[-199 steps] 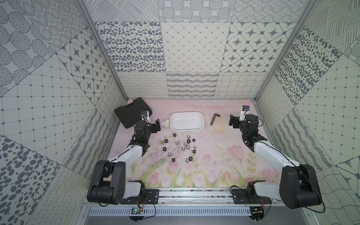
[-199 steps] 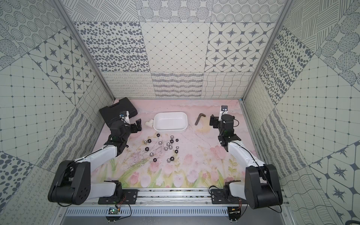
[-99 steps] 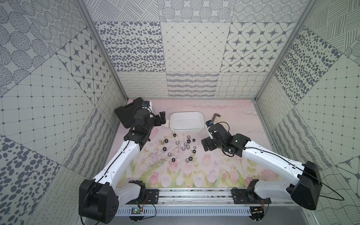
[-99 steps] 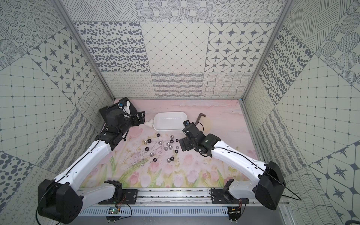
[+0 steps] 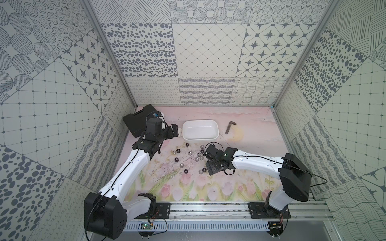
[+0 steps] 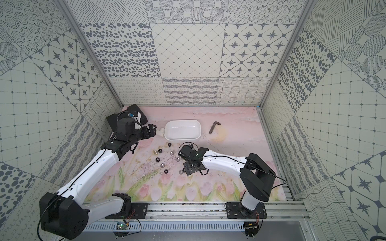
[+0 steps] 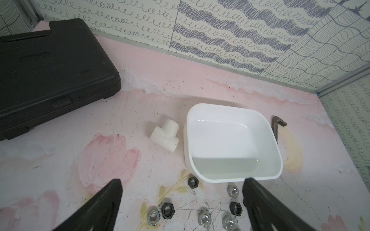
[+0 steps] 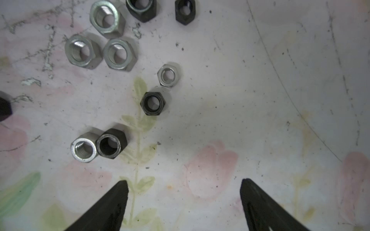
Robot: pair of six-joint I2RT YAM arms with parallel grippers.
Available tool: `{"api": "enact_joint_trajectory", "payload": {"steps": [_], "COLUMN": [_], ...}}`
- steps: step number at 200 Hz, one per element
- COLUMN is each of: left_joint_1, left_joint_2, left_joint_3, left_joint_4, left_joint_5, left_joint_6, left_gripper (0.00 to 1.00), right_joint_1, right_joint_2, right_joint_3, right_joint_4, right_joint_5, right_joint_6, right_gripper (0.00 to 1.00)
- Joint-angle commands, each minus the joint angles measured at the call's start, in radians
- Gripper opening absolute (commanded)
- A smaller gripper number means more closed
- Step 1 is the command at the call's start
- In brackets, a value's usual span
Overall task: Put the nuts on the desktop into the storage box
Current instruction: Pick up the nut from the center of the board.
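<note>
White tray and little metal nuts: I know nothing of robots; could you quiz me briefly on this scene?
1. Fill in: the right arm's black fingers stand ___ near the small hexagonal metal nuts.
2. True or false: some nuts already lie in the shallow white rectangular tray.
3. What lies between the tray and the flat black plastic case? A) white T-shaped pipe fitting B) dark hex key C) silver nut
Key: 1 open; 2 false; 3 A.

plenty of bare pink tulip-print desktop right of the black and silver hex nuts; shallow white storage box flanked by a white plastic T-fitting and a dark L-shaped hex key, flat black plastic case further left
</note>
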Motion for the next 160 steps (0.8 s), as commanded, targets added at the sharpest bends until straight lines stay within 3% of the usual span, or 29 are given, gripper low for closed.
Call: {"api": "enact_joint_trajectory", "payload": {"steps": [1, 92, 160], "left_joint_1": [-0.003, -0.004, -0.003], "left_joint_2": [-0.001, 0.001, 0.009], "left_joint_3": [0.014, 0.014, 0.013], "left_joint_4": [-0.04, -0.049, -0.047], "left_joint_5": [0.022, 0.017, 0.016], "left_joint_6": [-0.033, -0.03, -0.029], "left_gripper": [0.99, 0.99, 0.99], "right_joint_1": [-0.007, -0.03, -0.049], "right_joint_2": [0.039, 0.19, 0.249], "right_joint_3": [0.053, 0.15, 0.172], "right_joint_4": [0.047, 0.088, 0.113], "right_joint_5": [0.011, -0.029, -0.053], "right_joint_6": [0.017, 0.007, 0.007], "right_gripper": [0.91, 0.81, 0.66]}}
